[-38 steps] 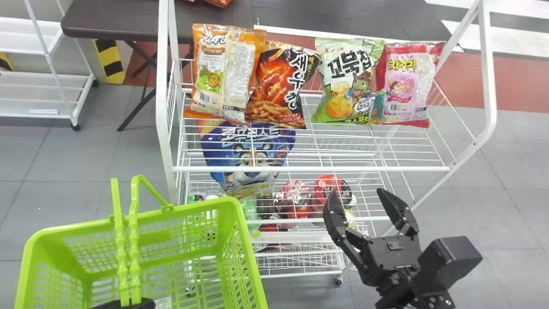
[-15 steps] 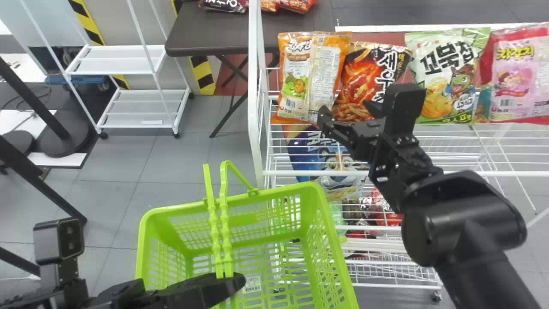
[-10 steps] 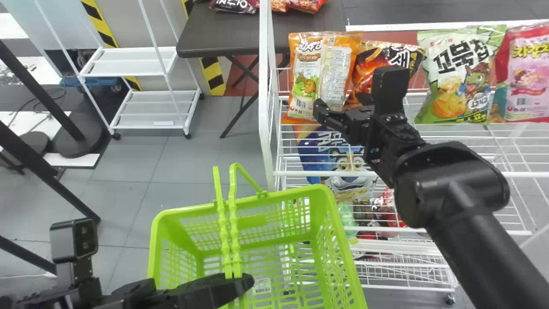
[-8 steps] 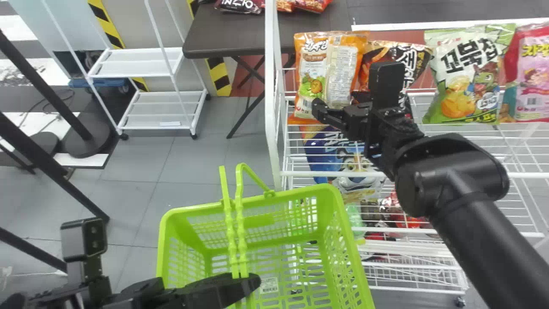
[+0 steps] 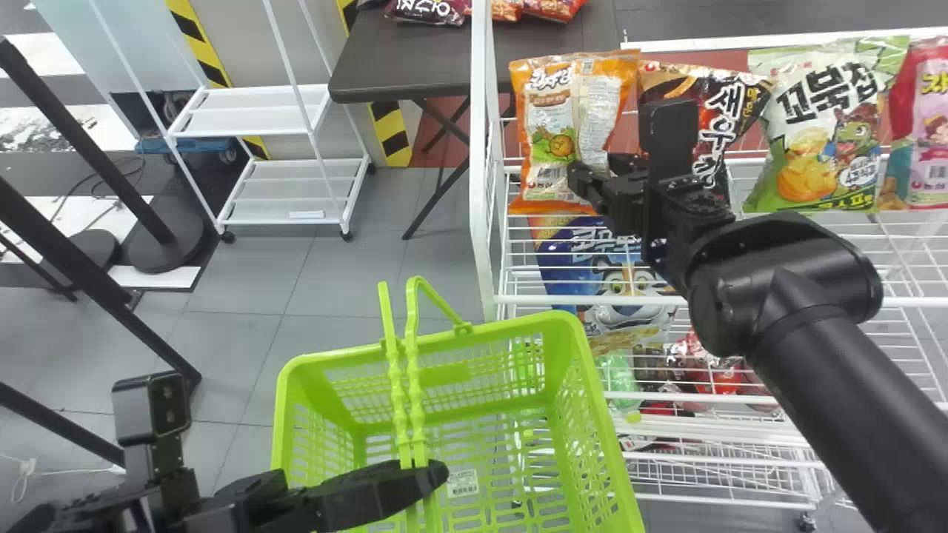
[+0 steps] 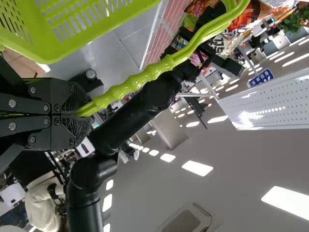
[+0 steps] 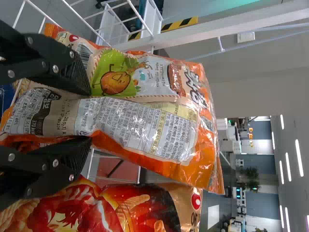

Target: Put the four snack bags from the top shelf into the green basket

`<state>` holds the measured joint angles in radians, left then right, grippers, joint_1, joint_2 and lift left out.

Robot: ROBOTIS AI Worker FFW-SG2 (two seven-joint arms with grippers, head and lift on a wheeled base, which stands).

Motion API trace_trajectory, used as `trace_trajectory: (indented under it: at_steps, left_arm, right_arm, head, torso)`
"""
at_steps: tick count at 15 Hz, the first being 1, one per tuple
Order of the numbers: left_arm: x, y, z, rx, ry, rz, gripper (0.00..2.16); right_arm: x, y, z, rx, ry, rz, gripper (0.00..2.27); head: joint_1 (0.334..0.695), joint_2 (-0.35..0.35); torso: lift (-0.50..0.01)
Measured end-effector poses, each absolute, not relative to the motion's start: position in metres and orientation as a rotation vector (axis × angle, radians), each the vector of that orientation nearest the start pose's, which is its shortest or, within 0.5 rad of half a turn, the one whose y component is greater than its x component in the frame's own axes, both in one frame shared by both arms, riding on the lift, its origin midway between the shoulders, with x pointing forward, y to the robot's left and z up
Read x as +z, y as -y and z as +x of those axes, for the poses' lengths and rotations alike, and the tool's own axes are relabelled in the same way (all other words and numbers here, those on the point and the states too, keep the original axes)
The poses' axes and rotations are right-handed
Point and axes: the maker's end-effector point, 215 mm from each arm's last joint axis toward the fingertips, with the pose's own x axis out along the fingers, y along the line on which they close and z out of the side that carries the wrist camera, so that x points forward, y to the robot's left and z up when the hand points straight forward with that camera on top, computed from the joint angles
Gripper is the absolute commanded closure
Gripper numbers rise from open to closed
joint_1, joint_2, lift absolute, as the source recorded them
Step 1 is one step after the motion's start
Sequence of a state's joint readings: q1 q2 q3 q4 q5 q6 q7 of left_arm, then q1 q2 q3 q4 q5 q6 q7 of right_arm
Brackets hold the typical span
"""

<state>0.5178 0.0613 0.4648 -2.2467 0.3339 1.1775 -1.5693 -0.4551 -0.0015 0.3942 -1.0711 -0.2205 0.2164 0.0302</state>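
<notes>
Right wrist view: item one, your right gripper (image 7: 89, 118), parted, one side over the front of the orange bag (image 7: 145, 121), the other at its edge towards the shrimp bag (image 7: 140, 208). Whether it bears on the wrapper, you cannot tell. The low placing presumably lets it close about the body, leaving the loose top free.

Item two, the top shelf (image 5: 918, 302), head view: all four bags in a row, standing upright, orange at the left end, then shrimp, the green bag (image 5: 807, 141) and the pink bag (image 5: 935, 141). Upright, they offer you narrow sides to pinch. Orange seems the sensible first pick, being closest to the basket (image 5: 511, 328).

Item three, your left gripper (image 6: 88, 113), clenched on the basket's two handles (image 6: 149, 73), gathered together. That grasp bears the basket beside the rack, mouth up, so each bag should need only a short carry and a drop. The handles stand across the opening; you would do well to release to the right of them, lest a bag snag.
</notes>
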Motion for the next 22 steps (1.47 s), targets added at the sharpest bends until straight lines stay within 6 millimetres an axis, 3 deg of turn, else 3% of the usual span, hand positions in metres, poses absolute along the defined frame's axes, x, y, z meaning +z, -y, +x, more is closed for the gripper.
trace_trajectory:
  at_steps: [6, 9, 13, 17, 19, 22]
  left_arm:
    - [-0.323, -0.168, 0.245, -1.171, -0.555, -0.858, 2.15]
    - [-0.322, -0.171, 0.251, -1.169, -0.543, -0.855, 2.15]
    - [-0.318, -0.173, 0.264, -1.17, -0.526, -0.847, 2.15]
    - [-0.317, -0.173, 0.267, -1.171, -0.523, -0.849, 2.15]
    - [-0.317, -0.173, 0.268, -1.171, -0.523, -0.851, 2.15]
    - [-0.318, -0.173, 0.267, -1.169, -0.527, -0.857, 2.15]
  right_arm:
    - [-0.376, 0.013, 0.642, 0.396, -0.227, -0.024, 2.25]
    - [-0.375, 0.031, 0.614, 0.374, -0.258, 0.023, 2.25]
    - [-0.37, 0.068, 0.549, 0.348, -0.325, 0.101, 2.25]
    - [-0.317, 0.097, 0.472, 0.363, -0.283, 0.16, 2.25]
    - [-0.305, 0.09, 0.437, 0.404, -0.312, 0.18, 2.25]
    - [-0.328, 0.054, 0.38, 0.504, -0.454, 0.175, 2.25]
  head:
    - [0.695, 0.193]
    - [0.695, 0.182]
    - [0.695, 0.147]
    - [0.695, 0.118]
    - [0.695, 0.134]
    - [0.695, 0.19]
  torso:
    - [-0.003]
    - [-0.003]
    - [-0.003]
    - [-0.003]
    - [-0.003]
    - [-0.003]
